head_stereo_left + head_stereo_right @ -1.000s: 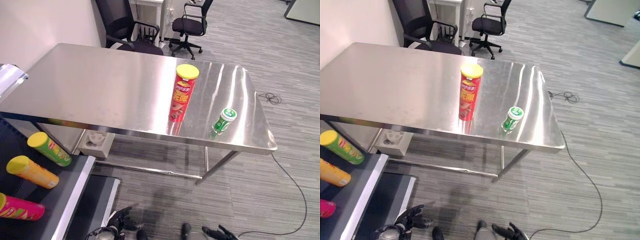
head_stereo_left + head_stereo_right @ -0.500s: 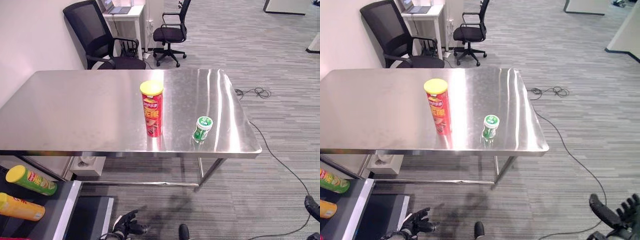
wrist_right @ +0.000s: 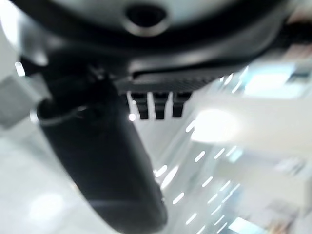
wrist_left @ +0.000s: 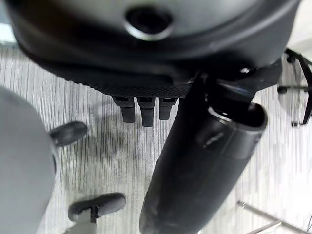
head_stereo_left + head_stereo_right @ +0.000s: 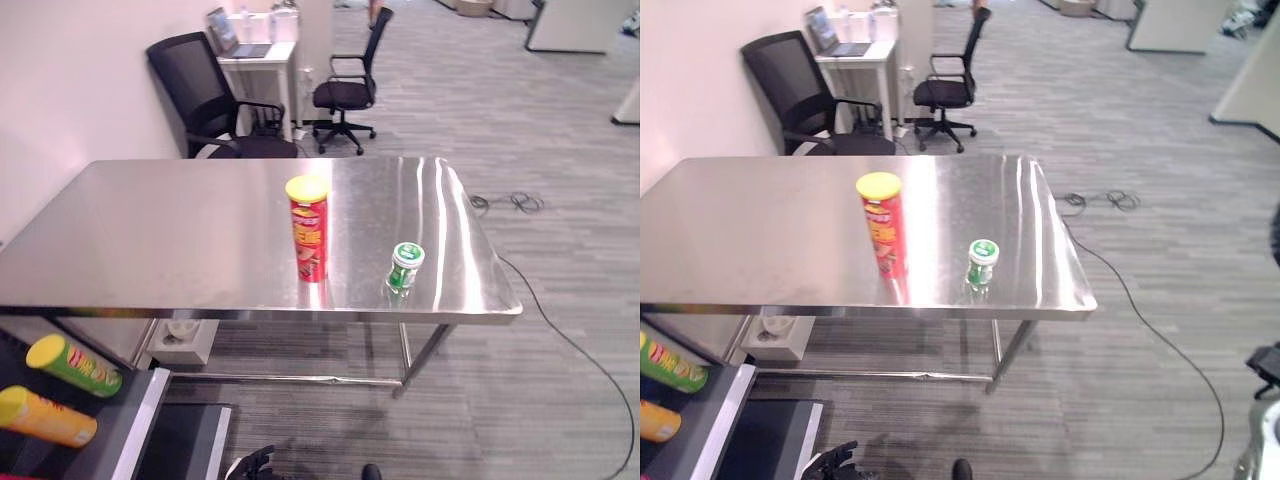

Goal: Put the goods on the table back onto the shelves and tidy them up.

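A tall red chip can [image 5: 307, 230] with a yellow lid stands upright near the middle of the steel table [image 5: 170, 240]. A small green jar [image 5: 404, 266] with a white-and-green cap stands to its right, closer to the table's right end. At the lower left, the dark shelf [image 5: 130, 440] holds a green can [image 5: 72, 364] and a yellow can [image 5: 45, 416], both standing upright. My left hand [image 5: 250, 466] hangs low over the floor, open and holding nothing, well short of the table. My right hand [image 3: 151, 105] is open too, with nothing between its thumb and fingers.
Two black office chairs [image 5: 215, 100] [image 5: 350, 85] and a small white desk [image 5: 255, 55] with a laptop stand behind the table. A white wall runs along the left. A black cable [image 5: 570, 330] trails over the grey carpet right of the table.
The camera has swung, so the table now sits more centred and square. The cans and jar have not moved. The right hand has moved well up.
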You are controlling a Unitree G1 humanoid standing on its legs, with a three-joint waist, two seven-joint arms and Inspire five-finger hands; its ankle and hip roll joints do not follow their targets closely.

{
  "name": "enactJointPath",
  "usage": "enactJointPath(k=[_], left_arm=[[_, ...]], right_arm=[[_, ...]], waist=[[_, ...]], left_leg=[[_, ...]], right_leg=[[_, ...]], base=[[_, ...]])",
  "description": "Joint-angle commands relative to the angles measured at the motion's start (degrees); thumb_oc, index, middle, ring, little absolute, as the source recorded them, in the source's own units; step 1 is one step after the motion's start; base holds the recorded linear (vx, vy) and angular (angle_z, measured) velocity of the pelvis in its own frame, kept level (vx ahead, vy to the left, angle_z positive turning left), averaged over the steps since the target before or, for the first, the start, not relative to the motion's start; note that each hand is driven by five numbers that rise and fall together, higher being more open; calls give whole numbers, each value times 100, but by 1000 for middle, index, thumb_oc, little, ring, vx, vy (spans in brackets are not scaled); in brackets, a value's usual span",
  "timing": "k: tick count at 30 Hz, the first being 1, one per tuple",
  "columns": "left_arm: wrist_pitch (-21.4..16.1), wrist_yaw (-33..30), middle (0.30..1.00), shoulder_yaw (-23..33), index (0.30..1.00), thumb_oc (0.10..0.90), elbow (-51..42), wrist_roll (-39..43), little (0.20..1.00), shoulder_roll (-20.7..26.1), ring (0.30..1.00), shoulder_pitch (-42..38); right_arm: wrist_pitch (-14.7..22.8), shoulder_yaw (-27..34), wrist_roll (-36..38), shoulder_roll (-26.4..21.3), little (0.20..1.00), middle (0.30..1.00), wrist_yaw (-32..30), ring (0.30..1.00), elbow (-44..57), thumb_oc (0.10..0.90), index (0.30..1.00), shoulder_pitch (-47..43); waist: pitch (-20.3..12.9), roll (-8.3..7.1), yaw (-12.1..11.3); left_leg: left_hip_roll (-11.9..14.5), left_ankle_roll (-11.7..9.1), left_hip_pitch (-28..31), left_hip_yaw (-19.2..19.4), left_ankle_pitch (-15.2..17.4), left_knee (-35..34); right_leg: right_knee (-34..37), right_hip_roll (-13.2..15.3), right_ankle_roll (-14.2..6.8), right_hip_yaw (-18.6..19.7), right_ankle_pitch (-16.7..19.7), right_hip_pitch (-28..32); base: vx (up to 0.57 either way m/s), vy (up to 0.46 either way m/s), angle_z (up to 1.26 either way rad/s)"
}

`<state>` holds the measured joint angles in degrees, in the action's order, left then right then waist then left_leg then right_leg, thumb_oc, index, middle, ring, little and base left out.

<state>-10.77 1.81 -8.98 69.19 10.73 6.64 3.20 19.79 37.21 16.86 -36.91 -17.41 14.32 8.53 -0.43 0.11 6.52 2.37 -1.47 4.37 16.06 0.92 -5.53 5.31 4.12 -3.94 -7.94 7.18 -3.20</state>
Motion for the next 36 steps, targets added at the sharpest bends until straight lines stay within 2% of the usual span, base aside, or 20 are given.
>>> enactJointPath(k=[1,2,4,9,15,20,36], left_arm=[[-131,16,900,-69,900,800,226,141,900,151,900,-441],[-121,29,900,-78,900,800,207,215,900,154,900,-420],[-94,87,900,-64,900,800,202,391,900,165,900,-376],[-93,177,900,-109,900,800,108,409,900,180,900,-338],[-87,245,900,-61,900,800,109,593,900,163,900,-324],[-91,273,900,-50,900,800,69,652,900,135,900,-325],[-70,334,900,-108,900,800,-58,599,900,163,900,-315]], right_arm=[[439,193,429,-208,900,900,441,900,168,800,900,-232],[438,23,582,-278,900,900,541,900,120,800,900,-352],[239,-711,971,-465,900,900,1077,900,202,800,900,-552],[-75,-1140,978,-712,900,900,1506,900,113,800,900,-447],[-198,-1390,1218,-750,900,900,1827,900,6,800,900,-323],[-331,-1486,851,-726,900,900,1822,900,-107,800,900,-220],[-539,-1995,717,-376,900,900,2107,900,-336,800,900,25]], waist=[[162,-238,-161],[161,-252,-219],[171,-306,-387],[183,-331,-457],[179,-341,-486],[189,-337,-492],[219,-354,-511]], left_leg=[[166,-134,-6,-134,32,53],[169,-137,-11,-157,26,53],[182,-154,-6,-230,-2,53],[200,-174,10,-285,-19,53],[206,-191,7,-339,-37,53],[208,-194,4,-376,-34,53],[213,-204,-13,-444,-39,53]], right_leg=[[-49,332,-414,59,-282,552],[-46,330,-408,32,-291,566],[-31,312,-382,-74,-329,635],[-31,295,-362,-132,-371,681],[-31,282,-351,-196,-401,716],[-31,278,-342,-230,-414,724],[-31,270,-326,-305,-432,742]], base=[[8,-24,31],[12,-43,39],[18,-57,30],[9,-25,12],[8,-12,5],[0,0,0],[0,0,0]])
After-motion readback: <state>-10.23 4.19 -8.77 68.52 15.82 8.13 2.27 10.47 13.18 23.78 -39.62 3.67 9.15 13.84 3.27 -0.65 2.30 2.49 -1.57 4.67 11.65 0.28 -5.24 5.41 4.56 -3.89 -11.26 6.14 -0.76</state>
